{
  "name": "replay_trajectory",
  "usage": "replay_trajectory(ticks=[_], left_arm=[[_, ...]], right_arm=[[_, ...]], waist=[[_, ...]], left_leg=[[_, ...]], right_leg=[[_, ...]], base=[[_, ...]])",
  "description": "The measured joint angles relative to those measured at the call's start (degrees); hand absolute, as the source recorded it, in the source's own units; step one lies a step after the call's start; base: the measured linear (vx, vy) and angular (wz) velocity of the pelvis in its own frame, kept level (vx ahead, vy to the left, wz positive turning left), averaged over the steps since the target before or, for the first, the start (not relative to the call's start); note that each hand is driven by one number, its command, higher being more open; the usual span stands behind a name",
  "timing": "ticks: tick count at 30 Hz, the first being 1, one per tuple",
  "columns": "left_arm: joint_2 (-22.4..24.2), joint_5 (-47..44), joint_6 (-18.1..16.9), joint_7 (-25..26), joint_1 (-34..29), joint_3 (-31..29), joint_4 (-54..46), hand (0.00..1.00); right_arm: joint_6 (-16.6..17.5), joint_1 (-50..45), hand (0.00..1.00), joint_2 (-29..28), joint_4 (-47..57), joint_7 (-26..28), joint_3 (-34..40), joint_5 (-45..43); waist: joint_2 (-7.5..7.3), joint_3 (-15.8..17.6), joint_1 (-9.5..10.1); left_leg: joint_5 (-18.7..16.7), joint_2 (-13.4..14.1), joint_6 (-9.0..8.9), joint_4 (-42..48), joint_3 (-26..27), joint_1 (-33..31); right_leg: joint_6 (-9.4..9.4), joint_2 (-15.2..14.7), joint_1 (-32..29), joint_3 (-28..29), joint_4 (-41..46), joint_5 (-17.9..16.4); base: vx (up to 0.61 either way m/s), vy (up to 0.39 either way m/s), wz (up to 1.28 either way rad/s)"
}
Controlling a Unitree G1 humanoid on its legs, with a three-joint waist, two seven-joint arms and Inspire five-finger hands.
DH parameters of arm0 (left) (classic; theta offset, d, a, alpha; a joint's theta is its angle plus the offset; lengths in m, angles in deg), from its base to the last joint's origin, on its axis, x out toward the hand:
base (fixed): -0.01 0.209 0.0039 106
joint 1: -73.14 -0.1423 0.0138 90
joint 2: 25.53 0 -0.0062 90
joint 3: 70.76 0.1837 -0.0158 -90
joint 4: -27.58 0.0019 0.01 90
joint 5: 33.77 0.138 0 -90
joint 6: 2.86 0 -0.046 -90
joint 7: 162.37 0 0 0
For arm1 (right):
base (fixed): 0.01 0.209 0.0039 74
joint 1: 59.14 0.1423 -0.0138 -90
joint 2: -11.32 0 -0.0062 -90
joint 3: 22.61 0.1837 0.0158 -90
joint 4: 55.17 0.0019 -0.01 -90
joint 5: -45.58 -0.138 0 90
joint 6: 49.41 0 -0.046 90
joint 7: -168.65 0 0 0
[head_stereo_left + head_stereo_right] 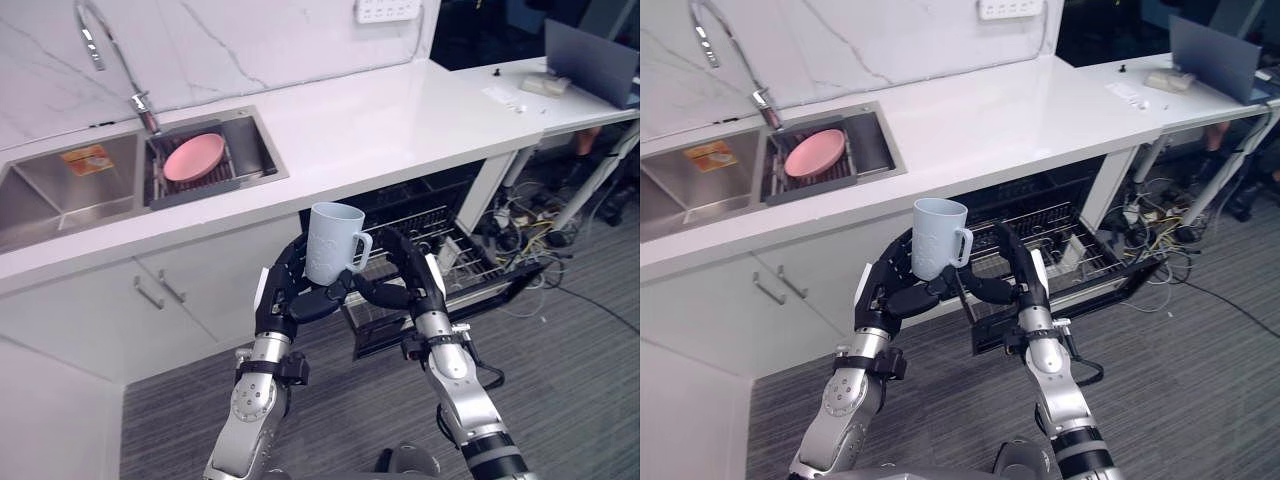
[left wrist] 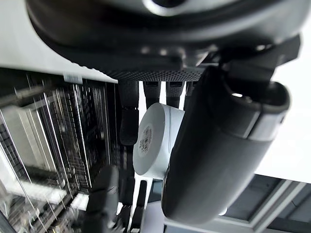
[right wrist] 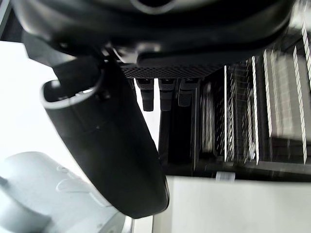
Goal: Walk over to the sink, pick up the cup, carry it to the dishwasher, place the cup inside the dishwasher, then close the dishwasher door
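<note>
Pale cup (image 2: 155, 141) in the left hand (image 2: 218, 145), wire dishwasher rack (image 2: 58, 145) beyond.
</note>
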Motion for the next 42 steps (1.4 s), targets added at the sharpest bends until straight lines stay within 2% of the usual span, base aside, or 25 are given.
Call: replay_trajectory(ticks=[2,3,4,5,6,8,9,10,11,12,14,16,19,25,31,42], left_arm=[[0.0,0.0,0.0,0.0,0.1,-1.8,0.2,0.30],[0.1,0.0,0.0,0.1,0.4,-3.5,1.1,0.30],[0.1,0.0,0.0,0.2,0.7,-4.2,1.7,0.30],[0.0,0.0,0.0,0.8,0.8,-5.2,2.2,0.30],[0.1,0.0,0.0,1.1,0.8,-5.8,2.2,0.30],[0.1,0.0,-0.1,1.7,0.8,-6.4,2.2,0.30],[0.2,0.0,-0.1,2.1,0.8,-6.7,2.3,0.30],[0.4,0.0,-0.1,2.5,0.9,-7.0,2.4,0.30],[0.6,0.0,-0.1,2.5,0.9,-7.1,2.5,0.30],[-0.1,0.0,-0.5,2.6,1.5,-7.5,4.6,0.30],[-1.1,0.0,-0.5,2.7,2.0,-8.3,6.1,0.30],[-1.5,0.0,-0.4,2.9,2.2,-8.6,7.2,0.30],[-1.6,0.0,-0.4,3.0,2.3,-8.8,7.4,0.30],[-1.5,0.7,-0.4,1.9,2.5,-7.2,7.5,0.30],[-1.5,2.2,-0.4,-1.1,3.6,-2.8,7.5,0.30],[-1.5,1.4,-0.4,-2.2,4.8,3.2,7.4,0.30]], right_arm=[[0.0,-0.6,0.90,0.1,2.2,0.3,0.2,-2.2],[0.0,-0.7,0.90,0.0,3.6,0.6,0.2,-3.8],[0.0,-1.0,0.90,-0.1,4.4,0.8,0.2,-4.5],[0.2,-1.2,0.90,-0.1,6.0,1.0,0.5,-5.9],[0.8,-1.2,0.90,-0.1,6.8,1.1,0.9,-7.3],[1.0,-1.1,0.90,0.0,6.7,1.6,0.8,-9.7],[1.0,-1.1,0.90,0.2,6.5,2.2,0.6,-10.8],[1.0,-1.3,0.90,0.7,6.4,2.7,0.1,-11.4],[1.0,-1.4,0.90,1.1,6.4,3.1,0.0,-11.9],[0.9,-2.4,0.90,0.7,6.1,4.0,-0.3,-13.3],[0.9,-2.8,0.90,-0.1,6.4,5.3,-0.6,-13.6],[0.9,-2.9,0.90,-0.5,6.6,6.6,-1.0,-15.8],[0.9,-3.0,0.90,-0.5,7.3,7.3,-2.1,-18.0],[0.9,-2.9,0.90,-0.4,10.3,8.4,-2.4,-20.6],[0.9,-1.9,0.90,0.0,10.2,8.5,-5.0,-21.7],[0.9,3.6,0.90,-0.2,1.7,7.4,-7.4,-22.5]], waist=[[0.19,0.0,0.04],[0.25,0.0,-0.10],[0.12,0.1,-0.04],[-0.04,0.0,0.24],[-0.09,0.0,0.29],[-0.08,0.0,0.76],[0.08,-0.1,0.73],[1.52,-0.9,0.67],[2.40,-1.3,0.67],[0.99,-2.1,0.13],[-0.13,-2.7,-0.54],[-0.12,-2.7,-1.00],[-0.06,-2.8,-1.07],[0.18,-3.0,-1.35],[0.38,-3.2,-1.34],[0.46,-4.1,-1.04]], left_leg=[[1.1,2.5,-0.93,7.3,1.5,-1.6],[3.4,3.9,-0.16,13.1,1.4,-3.4],[2.5,4.3,-0.37,14.5,1.3,-4.0],[-0.5,3.5,-1.16,12.7,0.8,-4.9],[-2.3,2.0,-0.78,9.5,-1.0,-6.5],[-2.2,-0.3,-1.09,2.4,-5.4,-8.0],[-0.5,-1.1,-1.35,-2.9,-7.5,-7.9],[7.2,-1.0,-0.99,-10.6,-9.9,-7.7],[13.5,-0.4,-2.32,-11.8,-10.7,-7.7],[12.5,-1.3,-2.07,-12.1,-9.4,-6.1],[12.8,-2.8,-1.24,-14.9,-8.1,-4.0],[13.4,-3.9,-0.64,-17.4,-7.3,-1.7],[14.7,-4.6,-0.77,-21.0,-6.9,0.9],[15.7,-4.4,-0.97,-23.2,-6.1,1.1],[16.0,-4.6,-0.84,-24.6,-5.8,1.4],[17.1,-5.1,-0.65,-27.0,-7.0,1.0]], right_leg=[[-0.38,1.8,0.9,2.6,-1.5,0.1],[-0.84,2.7,2.4,4.0,-3.4,0.6],[-0.98,2.8,3.4,4.8,-4.5,1.0],[-0.83,2.8,4.0,6.9,-6.0,1.5],[-0.47,2.6,4.5,8.8,-6.9,1.8],[0.11,2.3,4.9,12.0,-7.3,2.2],[0.44,2.4,5.1,13.4,-7.1,2.3],[1.46,3.5,5.3,15.1,-7.1,2.3],[2.15,4.2,5.4,15.8,-7.2,2.1],[3.49,3.3,6.1,17.2,-7.6,2.3],[4.21,2.1,7.3,17.6,-9.8,2.7],[5.13,1.3,8.7,18.2,-11.6,3.3],[5.31,1.2,9.9,18.3,-13.0,3.6],[5.24,2.2,10.3,18.6,-16.4,5.7],[5.48,2.3,11.5,18.6,-19.8,7.3],[5.55,2.4,12.1,17.1,-22.4,8.1]], base=[[0.11,-0.086,-0.72],[0.15,-0.058,-0.82],[0.16,-0.021,-0.80],[0.14,0.036,-0.81],[0.10,0.034,-0.84],[0.14,0.117,-0.91],[0.25,0.250,-1.09],[0.16,0.165,-0.86],[0.23,0.232,-0.82],[0.13,0.136,-0.49],[0.12,0.170,-0.31],[0.04,0.123,-0.16],[0.00,0.033,-0.05],[0.01,-0.001,-0.07],[0.03,0.010,-0.01],[0.02,0.001,0.06]])
